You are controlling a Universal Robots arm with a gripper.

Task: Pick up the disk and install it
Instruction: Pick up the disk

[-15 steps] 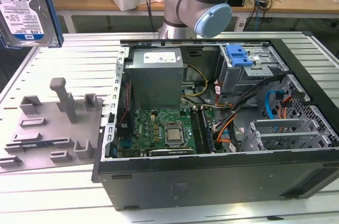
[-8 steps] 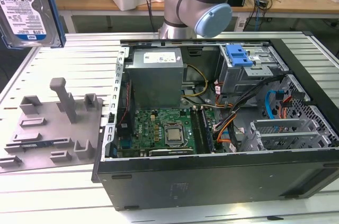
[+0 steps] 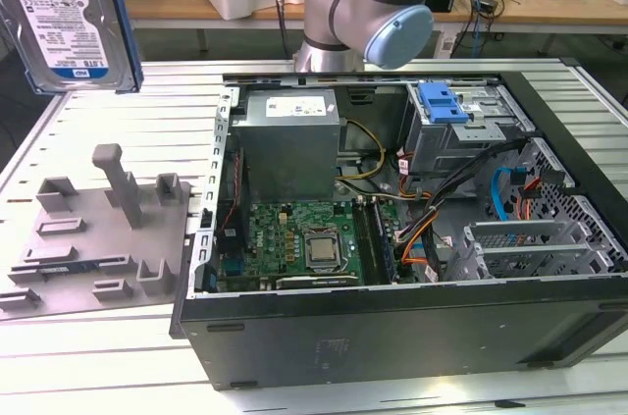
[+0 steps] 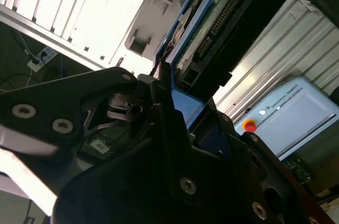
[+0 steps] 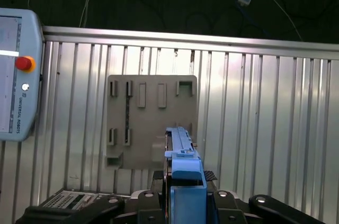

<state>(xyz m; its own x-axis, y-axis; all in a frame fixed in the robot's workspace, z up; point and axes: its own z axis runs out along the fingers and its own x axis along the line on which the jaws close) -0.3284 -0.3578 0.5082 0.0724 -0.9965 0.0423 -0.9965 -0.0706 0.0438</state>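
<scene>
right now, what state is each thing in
disk: in the air above the table, clamped in the gripper
gripper: shut on the disk's blue carrier
computer case: lying on its side, open
blue caddy: inside the case, at the drive cage
grey fixture plate: flat on the table

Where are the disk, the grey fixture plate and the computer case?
disk (image 3: pixel 61 27): exterior view, on its white-and-blue label.
grey fixture plate (image 3: pixel 93 243): exterior view, on its flat base.
computer case (image 3: pixel 392 341): exterior view, on its black near wall.
</scene>
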